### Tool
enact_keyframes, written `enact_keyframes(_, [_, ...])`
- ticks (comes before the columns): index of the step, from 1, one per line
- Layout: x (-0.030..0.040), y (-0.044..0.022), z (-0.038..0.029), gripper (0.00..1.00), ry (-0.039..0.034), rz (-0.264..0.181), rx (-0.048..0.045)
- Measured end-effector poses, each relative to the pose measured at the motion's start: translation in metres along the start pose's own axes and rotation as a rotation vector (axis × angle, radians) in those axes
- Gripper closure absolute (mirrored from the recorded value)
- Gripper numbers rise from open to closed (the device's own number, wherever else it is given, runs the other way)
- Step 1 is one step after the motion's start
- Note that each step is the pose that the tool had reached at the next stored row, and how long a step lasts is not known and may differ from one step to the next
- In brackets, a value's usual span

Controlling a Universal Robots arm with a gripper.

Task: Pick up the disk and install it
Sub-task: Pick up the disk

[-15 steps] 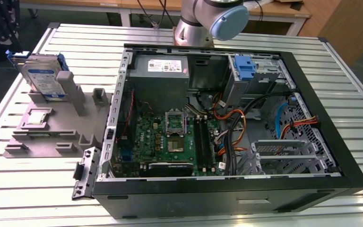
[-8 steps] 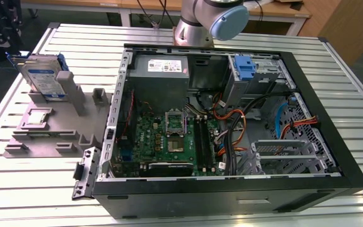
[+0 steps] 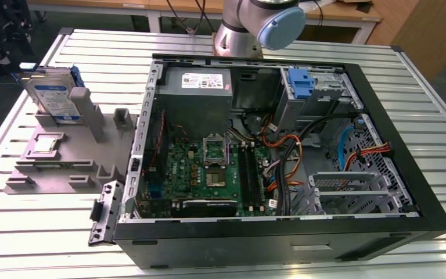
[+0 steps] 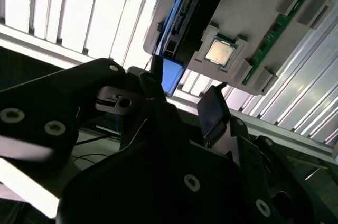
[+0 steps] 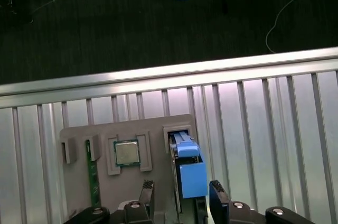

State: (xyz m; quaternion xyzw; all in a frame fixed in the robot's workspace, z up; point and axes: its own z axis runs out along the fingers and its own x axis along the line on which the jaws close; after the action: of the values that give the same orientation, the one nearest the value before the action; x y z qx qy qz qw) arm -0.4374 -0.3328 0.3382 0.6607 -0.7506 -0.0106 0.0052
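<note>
You have the hand [image 5: 182, 196] poised over the grey moulded plastic holder [image 3: 68, 157], which sits on the slatted metal bench [image 3: 45, 232] at the exterior view's left, just beside the open black computer case [image 3: 285, 232]. The flat silver-grey hard drive [image 3: 53, 96], with its white-and-blue label and blue plastic frame, stands upright on edge in a slot at the far end of that holder. In the first wrist view the hand's two dark fingers [image 5: 219, 200] are spread, one on each side of the drive's blue-framed top edge. A gap shows between one finger and the drive; you cannot tell whether the other finger touches it. The holder also carries a square silver processor chip [image 5: 127, 153] in a recess next to the drive, with a thin green memory stick [image 5: 93, 179] beyond the chip. Inside the case, a green motherboard [image 3: 200, 168] lies flat and a tall blue plastic bracket [image 3: 302, 84] stands at the far right corner.
</note>
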Motion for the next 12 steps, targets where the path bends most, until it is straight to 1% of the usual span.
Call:
enact_keyframes(3, [-0.0014,0.0016,0.0044,0.47,-0.0015,-0.002,0.0003])
enact_keyframes(6, [-0.0031,0.0025,0.0065,0.47,-0.0037,-0.004,0.0000])
enact_keyframes(10, [-0.0048,0.0051,0.0101,0.47,-0.0126,-0.005,-0.0012])
enact_keyframes(12, [-0.0051,0.0073,0.0125,0.47,-0.0154,-0.006,-0.0013])
